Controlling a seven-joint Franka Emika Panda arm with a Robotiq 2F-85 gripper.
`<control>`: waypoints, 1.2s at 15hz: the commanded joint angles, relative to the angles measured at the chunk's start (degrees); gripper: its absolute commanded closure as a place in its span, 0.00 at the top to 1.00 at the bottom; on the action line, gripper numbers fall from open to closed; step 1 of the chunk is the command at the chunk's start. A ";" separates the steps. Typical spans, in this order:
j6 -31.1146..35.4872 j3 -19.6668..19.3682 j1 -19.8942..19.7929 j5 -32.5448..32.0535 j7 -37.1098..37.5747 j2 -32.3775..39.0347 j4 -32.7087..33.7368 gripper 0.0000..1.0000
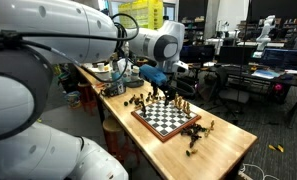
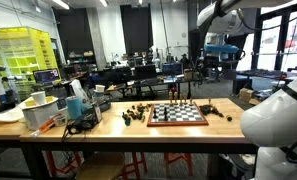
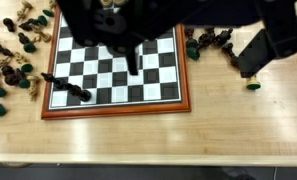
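— What is recorded beside the chessboard?
— At its nine o'clock, loose chess pieces are heaped. Two black pieces stand upright on the board's seven o'clock corner.
— And the gripper?
— Its jaws are spread wide, nothing gripped, with the three o'clock edge straddled. Further pieces are noted at two o'clock.
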 commanded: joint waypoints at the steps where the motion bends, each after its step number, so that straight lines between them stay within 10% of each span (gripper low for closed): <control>1: -3.59 -3.45 -2.67 0.78 -3.40 -0.94 -0.16 1.00; 18: 7.92 -5.98 -5.04 2.19 -4.29 3.60 -0.81 1.00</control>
